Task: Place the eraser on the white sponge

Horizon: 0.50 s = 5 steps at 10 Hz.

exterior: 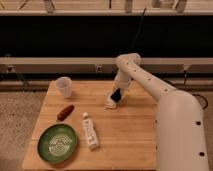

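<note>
Camera view: end effector [116,96] with eraser [116,95] over white sponge [110,104].

You see: gripper [116,96] low over the wooden table [130,135], eraser [116,95] tilted at white sponge [110,104]; cup [64,86], bottle [90,131], green plate [58,143].

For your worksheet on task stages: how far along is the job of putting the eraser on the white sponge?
Nearly finished. Done: the eraser has been picked up and brought over to the white sponge. In hand: the gripper is low at the sponge with the eraser tilted against it. Left: letting go and lifting the arm away.
</note>
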Motion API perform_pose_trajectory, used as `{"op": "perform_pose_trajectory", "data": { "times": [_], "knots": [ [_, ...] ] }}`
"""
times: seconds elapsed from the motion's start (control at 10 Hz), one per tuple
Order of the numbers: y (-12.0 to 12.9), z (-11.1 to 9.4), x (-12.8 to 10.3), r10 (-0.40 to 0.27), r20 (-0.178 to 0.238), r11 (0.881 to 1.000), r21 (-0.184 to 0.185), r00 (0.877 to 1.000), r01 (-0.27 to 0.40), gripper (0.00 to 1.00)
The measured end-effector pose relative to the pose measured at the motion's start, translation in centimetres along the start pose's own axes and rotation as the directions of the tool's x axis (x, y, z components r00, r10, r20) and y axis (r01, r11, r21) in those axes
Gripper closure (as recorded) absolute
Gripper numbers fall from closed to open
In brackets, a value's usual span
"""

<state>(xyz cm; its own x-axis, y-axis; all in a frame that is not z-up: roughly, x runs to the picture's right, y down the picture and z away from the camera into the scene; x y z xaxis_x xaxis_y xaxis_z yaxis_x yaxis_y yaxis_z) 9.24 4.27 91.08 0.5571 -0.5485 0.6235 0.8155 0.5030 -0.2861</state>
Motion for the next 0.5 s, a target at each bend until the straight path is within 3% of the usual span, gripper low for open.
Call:
{"op": "perform_pose_trajectory", "data": {
  "times": [0.2,0.3,0.5],
  "knots": [
    [-0.22,0.02,-0.04,-0.007,0.001,1.000,-0.002,1.000,0.007,0.37],
    [-0.16,0.01,0.04,-0.009,0.000,1.000,-0.003,1.000,0.009,0.35],
    [-0.04,-0.04,0.15,-0.013,-0.002,1.000,-0.006,1.000,0.013,0.44]
  ]
}}
